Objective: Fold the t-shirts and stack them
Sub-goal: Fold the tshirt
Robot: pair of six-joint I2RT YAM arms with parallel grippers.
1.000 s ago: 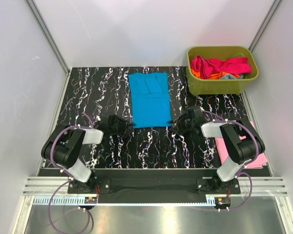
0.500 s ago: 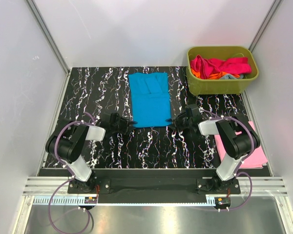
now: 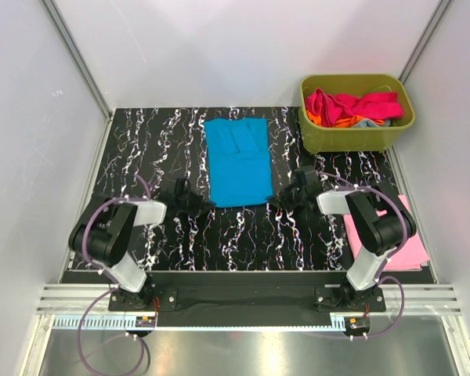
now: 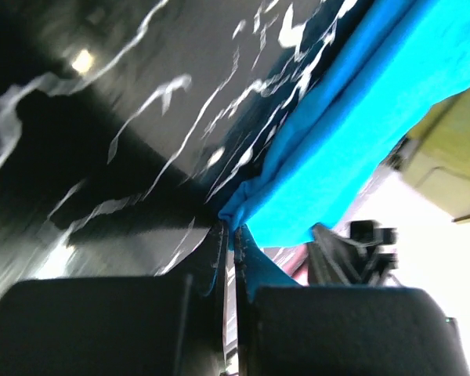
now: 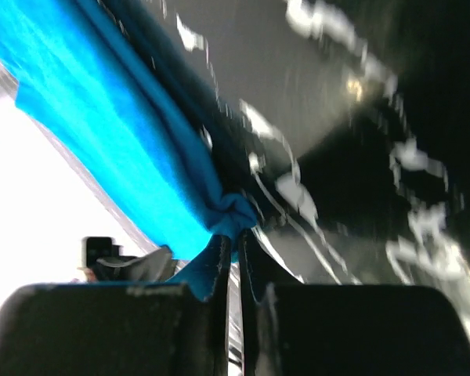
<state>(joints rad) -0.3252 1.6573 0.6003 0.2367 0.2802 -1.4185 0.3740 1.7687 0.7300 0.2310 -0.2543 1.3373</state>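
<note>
A bright cyan-blue t-shirt point(image 3: 239, 160), folded lengthwise, lies in the middle of the black marbled table. My left gripper point(image 3: 207, 201) is shut on its near left corner point(image 4: 243, 205). My right gripper point(image 3: 275, 199) is shut on its near right corner point(image 5: 233, 210), where the cloth bunches at the fingertips. A light pink t-shirt point(image 3: 392, 235) lies folded at the right edge under my right arm. Magenta, orange, red and grey-blue shirts point(image 3: 352, 107) are piled in the olive-green tub point(image 3: 356, 135).
The olive-green tub stands at the back right corner. White walls with metal posts close in the table on three sides. A metal rail runs along the near edge under the arm bases.
Both grippers have closed on the shirt's near edge, and the near edge has bunched at the corners.
</note>
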